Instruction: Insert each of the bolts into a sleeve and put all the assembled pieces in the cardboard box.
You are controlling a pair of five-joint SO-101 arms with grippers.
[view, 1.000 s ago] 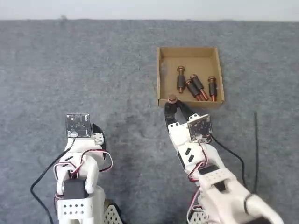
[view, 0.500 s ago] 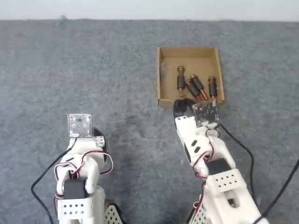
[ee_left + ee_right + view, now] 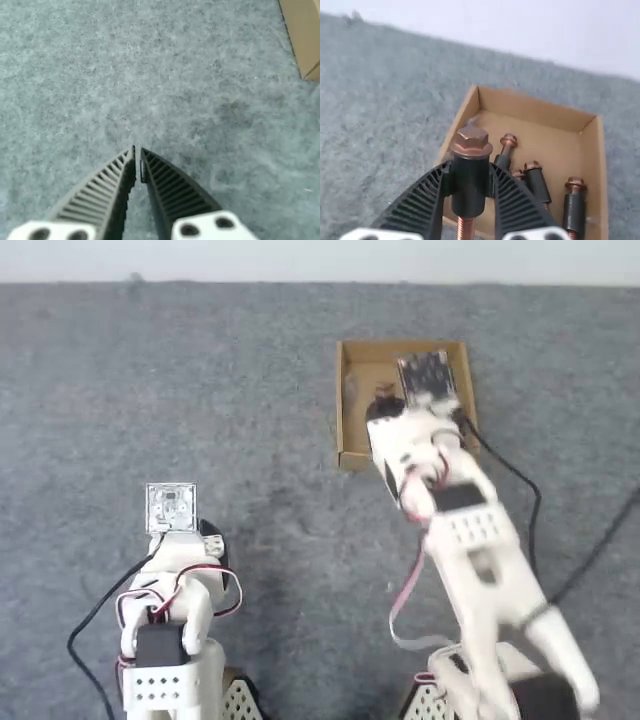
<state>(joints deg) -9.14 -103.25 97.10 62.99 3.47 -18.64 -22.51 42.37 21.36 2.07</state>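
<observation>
My right gripper [image 3: 470,170] is shut on an assembled piece [image 3: 470,150], a copper bolt in a black sleeve, held upright. It hangs over the near part of the open cardboard box [image 3: 535,107]. Four more assembled pieces [image 3: 535,180] lie on the box floor beyond it. In the high view the right arm stretches over the box [image 3: 341,400] and covers most of its inside. My left gripper [image 3: 137,152] is shut on nothing, low over the grey carpet. It sits at the front left [image 3: 208,532], far from the box, whose corner [image 3: 302,35] shows in the left wrist view.
Grey carpet [image 3: 200,380] covers the whole table, with open room left of the box and between the arms. A black cable [image 3: 520,490] trails from the right arm on the right side. A pale wall edges the far side.
The right arm has swung forward with the held piece, from just outside the box's near wall to over the box. The left arm has barely moved.
</observation>
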